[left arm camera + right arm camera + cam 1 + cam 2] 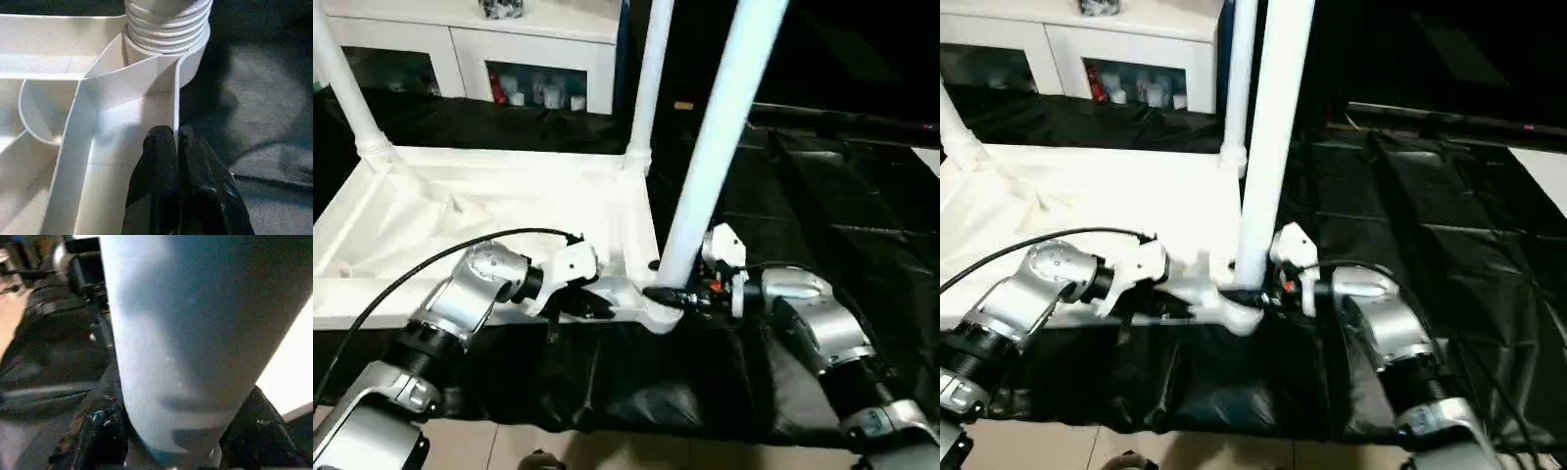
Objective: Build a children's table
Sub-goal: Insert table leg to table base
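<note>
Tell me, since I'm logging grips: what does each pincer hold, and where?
Right pincer clasps the near leg at its base, by the corner socket. Left pincer, shut, pinches the tabletop's rim wall beside that socket.

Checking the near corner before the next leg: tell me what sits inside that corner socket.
The threaded end of a leg sits in the near corner socket; several thread rings remain above the rim. How deep it goes is hidden by the socket wall.
</note>
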You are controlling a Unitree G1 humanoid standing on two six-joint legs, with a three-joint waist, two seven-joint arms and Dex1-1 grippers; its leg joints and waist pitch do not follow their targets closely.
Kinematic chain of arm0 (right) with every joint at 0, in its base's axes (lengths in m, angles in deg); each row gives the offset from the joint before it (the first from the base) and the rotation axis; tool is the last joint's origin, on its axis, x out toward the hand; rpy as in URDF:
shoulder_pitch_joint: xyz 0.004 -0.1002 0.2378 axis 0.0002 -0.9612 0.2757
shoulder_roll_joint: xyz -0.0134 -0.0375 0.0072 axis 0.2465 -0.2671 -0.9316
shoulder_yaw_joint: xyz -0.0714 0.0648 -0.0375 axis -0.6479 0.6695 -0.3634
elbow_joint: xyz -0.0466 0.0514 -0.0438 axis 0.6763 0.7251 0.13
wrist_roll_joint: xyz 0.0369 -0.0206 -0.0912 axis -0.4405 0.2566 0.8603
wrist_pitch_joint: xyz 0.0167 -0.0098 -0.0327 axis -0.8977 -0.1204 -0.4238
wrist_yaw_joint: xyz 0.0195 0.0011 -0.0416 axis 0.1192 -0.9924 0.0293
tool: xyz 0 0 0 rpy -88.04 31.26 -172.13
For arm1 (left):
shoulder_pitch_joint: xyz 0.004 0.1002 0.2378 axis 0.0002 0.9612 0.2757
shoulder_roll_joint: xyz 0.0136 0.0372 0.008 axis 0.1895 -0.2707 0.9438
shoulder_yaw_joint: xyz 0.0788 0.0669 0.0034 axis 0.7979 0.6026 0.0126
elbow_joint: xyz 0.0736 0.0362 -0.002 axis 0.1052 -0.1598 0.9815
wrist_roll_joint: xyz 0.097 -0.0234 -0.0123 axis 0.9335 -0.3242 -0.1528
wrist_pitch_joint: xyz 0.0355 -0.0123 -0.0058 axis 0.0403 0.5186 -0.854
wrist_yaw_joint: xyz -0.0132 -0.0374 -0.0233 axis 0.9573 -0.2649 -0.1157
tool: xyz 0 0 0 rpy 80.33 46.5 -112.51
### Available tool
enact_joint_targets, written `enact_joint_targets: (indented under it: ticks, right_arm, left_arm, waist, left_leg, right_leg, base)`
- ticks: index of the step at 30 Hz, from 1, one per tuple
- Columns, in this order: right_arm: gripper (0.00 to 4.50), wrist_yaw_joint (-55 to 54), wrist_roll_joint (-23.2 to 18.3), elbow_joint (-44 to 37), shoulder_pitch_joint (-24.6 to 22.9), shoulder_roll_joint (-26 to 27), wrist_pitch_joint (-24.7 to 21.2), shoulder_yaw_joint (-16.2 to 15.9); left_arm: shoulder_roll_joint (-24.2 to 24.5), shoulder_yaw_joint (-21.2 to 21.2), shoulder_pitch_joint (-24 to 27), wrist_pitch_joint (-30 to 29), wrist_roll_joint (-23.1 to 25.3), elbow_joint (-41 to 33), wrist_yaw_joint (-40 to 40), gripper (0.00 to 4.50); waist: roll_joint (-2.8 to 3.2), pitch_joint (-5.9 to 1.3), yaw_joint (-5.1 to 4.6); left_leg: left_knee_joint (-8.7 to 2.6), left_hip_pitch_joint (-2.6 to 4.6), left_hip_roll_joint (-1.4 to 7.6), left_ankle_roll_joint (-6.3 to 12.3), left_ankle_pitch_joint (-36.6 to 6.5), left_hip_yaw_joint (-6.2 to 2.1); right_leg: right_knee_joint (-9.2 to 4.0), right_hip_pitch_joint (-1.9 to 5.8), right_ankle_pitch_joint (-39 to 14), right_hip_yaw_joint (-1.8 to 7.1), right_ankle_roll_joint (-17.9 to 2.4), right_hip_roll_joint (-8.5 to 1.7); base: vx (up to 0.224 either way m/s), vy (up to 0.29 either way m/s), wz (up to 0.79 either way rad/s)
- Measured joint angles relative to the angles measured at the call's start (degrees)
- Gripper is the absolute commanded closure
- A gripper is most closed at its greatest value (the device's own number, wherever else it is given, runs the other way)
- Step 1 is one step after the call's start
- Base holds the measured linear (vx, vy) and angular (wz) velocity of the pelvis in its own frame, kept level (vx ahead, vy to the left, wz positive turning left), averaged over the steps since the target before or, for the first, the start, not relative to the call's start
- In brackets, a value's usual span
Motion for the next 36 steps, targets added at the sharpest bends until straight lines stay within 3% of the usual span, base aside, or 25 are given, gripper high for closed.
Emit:
enact_joint_targets:
  ticks: [4,7,9,13,21,22,26,28,36]
  right_arm:
    - [2.58,-10.32,1.38,5.15,3.15,3.39,0.00,2.40]
    - [2.58,-20.43,1.97,10.91,6.86,6.63,-0.13,4.90]
    - [2.58,-25.46,2.55,13.54,8.90,7.87,-0.55,5.95]
    - [2.58,-33.41,3.41,19.53,13.16,10.45,-0.66,8.15]
    - [2.58,-35.36,4.27,22.47,15.54,11.57,0.43,8.64]
    - [2.02,-35.33,4.32,22.78,15.64,11.70,0.79,8.72]
    - [1.86,-34.18,4.07,24.57,15.97,12.13,1.33,9.69]
    - [1.50,-33.18,3.81,24.82,15.86,12.17,1.50,9.98]
    - [0.94,-25.07,3.25,22.43,14.56,11.10,1.85,9.60]
  left_arm:
    - [-3.31,-1.31,-0.70,-3.43,1.56,0.78,-7.65,4.50]
    - [-7.50,-2.84,-1.15,-8.03,2.44,0.79,-15.50,4.50]
    - [-9.99,-3.14,-1.75,-10.52,3.23,0.87,-20.01,4.50]
    - [-15.23,-4.39,-2.28,-14.78,4.82,0.67,-28.16,4.50]
    - [-15.53,-4.34,-2.42,-15.12,5.33,0.16,-29.38,4.50]
    - [-15.43,-4.34,-2.44,-15.07,5.37,0.16,-29.29,4.50]
    - [-14.92,-4.27,-2.45,-14.82,5.42,0.16,-29.08,4.50]
    - [-14.43,-4.26,-2.45,-14.57,5.41,0.16,-28.55,4.50]
    - [-10.70,-3.91,-2.42,-11.55,4.89,-0.11,-22.79,4.50]
  waist:
    - [0.12,0.12,-0.88]
    - [0.24,0.18,-1.49]
    - [0.34,0.24,-1.49]
    - [0.37,0.25,-1.40]
    - [0.57,0.03,-1.19]
    - [0.58,0.03,-1.19]
    - [0.61,0.04,-1.35]
    - [0.63,0.05,-1.45]
    - [0.99,0.28,-1.20]
  left_leg:
    - [-0.02,-0.03,0.01,0.00,0.00,-0.25]
    - [-0.07,-0.19,0.03,0.00,0.00,-0.51]
    - [-0.10,-0.18,0.00,0.00,0.00,-0.40]
    - [-0.09,-0.13,-0.02,0.01,0.00,-0.10]
    - [-0.75,0.26,0.00,-0.03,0.01,0.01]
    - [-0.85,0.32,0.00,-0.04,0.01,0.03]
    - [-0.90,0.35,0.00,-0.05,0.02,0.05]
    - [-0.89,0.37,0.00,-0.06,0.02,0.06]
    - [-0.89,0.26,0.02,-0.06,0.03,0.06]
  right_leg:
    - [-0.58,0.01,0.00,-0.38,0.00,-0.04]
    - [-1.44,0.02,0.01,-1.32,-0.02,-0.40]
    - [-1.68,0.02,0.07,-1.74,-0.11,-0.78]
    - [-1.69,0.01,0.31,-1.70,-0.46,-0.93]
    - [-1.62,-0.01,1.34,-1.70,-0.45,-0.89]
    - [-1.62,0.00,1.33,-1.70,-0.47,-0.89]
    - [-1.64,-0.03,1.30,-1.70,-0.41,-0.88]
    - [-1.65,-0.05,1.31,-1.69,-0.43,-0.88]
    - [-1.64,-0.13,1.47,-1.70,-0.69,-0.85]
  base:
    - [0.000,0.000,0.00]
    - [0.000,0.000,0.00]
    - [0.000,0.000,0.00]
    - [0.000,0.000,0.00]
    - [0.000,0.000,0.00]
    - [0.000,0.000,0.00]
    - [0.000,0.000,0.00]
    - [0.000,0.000,0.00]
    - [0.000,0.000,0.00]
